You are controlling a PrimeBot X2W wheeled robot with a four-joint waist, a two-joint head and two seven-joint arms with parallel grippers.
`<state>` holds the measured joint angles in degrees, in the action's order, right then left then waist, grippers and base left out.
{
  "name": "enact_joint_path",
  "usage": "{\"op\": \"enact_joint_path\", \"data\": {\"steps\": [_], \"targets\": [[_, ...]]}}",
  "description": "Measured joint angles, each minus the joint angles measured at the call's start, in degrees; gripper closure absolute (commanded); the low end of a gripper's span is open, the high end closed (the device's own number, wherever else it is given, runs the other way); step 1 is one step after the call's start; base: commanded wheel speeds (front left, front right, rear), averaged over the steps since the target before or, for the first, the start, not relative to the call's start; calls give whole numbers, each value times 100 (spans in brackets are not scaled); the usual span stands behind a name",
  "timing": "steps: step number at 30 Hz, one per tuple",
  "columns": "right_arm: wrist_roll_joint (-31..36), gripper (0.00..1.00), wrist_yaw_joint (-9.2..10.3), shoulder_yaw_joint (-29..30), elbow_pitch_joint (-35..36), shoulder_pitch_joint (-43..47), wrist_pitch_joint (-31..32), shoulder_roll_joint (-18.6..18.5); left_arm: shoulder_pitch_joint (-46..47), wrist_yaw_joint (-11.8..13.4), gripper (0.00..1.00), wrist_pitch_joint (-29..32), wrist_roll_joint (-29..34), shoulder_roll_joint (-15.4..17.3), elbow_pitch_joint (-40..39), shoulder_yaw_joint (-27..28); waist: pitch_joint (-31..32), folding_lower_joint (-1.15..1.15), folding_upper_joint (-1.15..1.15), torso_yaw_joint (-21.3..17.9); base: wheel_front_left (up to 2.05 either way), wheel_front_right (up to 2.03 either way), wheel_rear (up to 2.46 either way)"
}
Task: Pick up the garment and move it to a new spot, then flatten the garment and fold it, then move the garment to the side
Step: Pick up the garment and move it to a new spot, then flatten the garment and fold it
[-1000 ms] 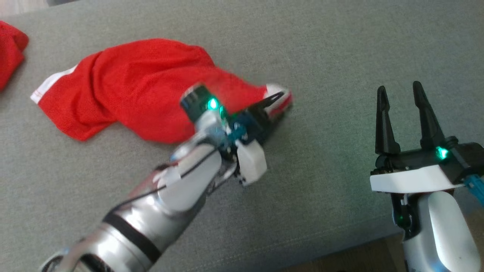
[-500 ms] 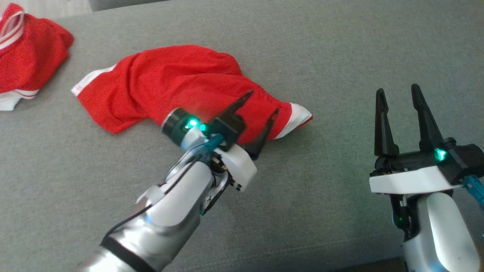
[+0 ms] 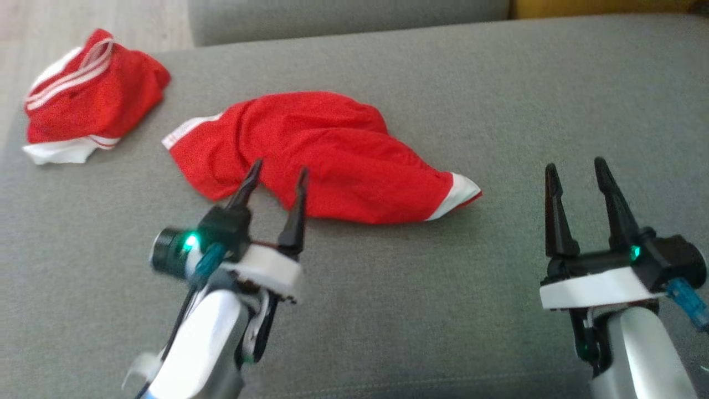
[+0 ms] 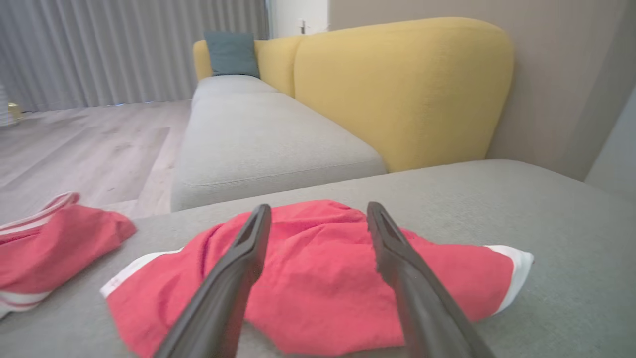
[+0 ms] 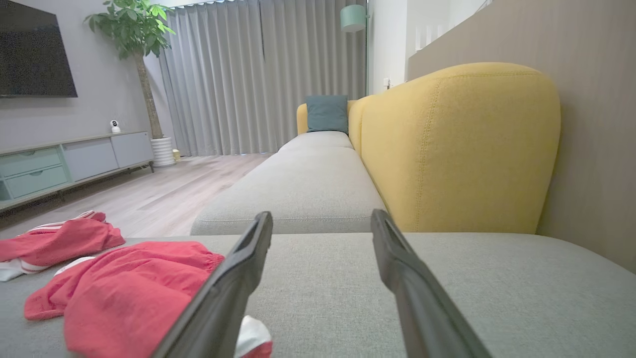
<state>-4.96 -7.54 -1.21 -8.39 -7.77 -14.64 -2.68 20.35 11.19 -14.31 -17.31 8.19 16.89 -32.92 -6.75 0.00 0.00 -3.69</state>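
The garment (image 3: 327, 160) is a pair of red shorts with white trim, lying rumpled on the grey sofa cushion (image 3: 498, 83). Its white-edged end points right. My left gripper (image 3: 280, 168) hovers open just in front of its near edge, holding nothing. In the left wrist view the garment (image 4: 318, 278) spreads behind the parted fingers of the left gripper (image 4: 319, 208). My right gripper (image 3: 574, 164) stands open and empty over bare cushion, to the right of the garment. In the right wrist view, beyond the right gripper (image 5: 322, 215), the garment (image 5: 124, 293) lies to the lower left.
A second red garment with white stripes (image 3: 88, 100) is bunched at the cushion's far left corner. A yellow backrest (image 4: 397, 89) rises behind the cushion, beside another grey seat (image 5: 298, 184). Wooden floor (image 5: 149, 194) lies to the left, with a TV cabinet (image 5: 64, 164) beyond it.
The left gripper opened and let go of the garment's right end, then drew back toward the near left. The head camera tilted up, shifting the whole picture. The right gripper moved only slightly.
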Motion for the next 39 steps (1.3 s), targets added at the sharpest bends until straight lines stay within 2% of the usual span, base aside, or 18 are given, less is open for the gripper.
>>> {"op": "enact_joint_path", "data": {"steps": [7, 17, 31, 39], "targets": [[-12, 0, 0, -12, -88, 227, 0, 1, -953, 196, 0, 0, 59, 32, -480, 584, 315, 0, 0, 192, 0, 0, 0], [-224, 0, 0, -36, -289, 514, 0, 3, -1790, 189, 0, 0, 281, -2, -933, 1211, 582, 0, 0, 335, 0, 0, 0], [-388, 0, 0, -176, -740, 618, 0, 3, -2097, -62, 0, 0, 511, -246, -968, 1690, 639, 0, 0, 311, 0, 0, 0], [-388, 0, 0, -193, -854, 609, 0, 3, -2124, -163, 0, 0, 614, -320, -927, 1761, 652, 0, 0, 338, 0, 0, 0]]}}
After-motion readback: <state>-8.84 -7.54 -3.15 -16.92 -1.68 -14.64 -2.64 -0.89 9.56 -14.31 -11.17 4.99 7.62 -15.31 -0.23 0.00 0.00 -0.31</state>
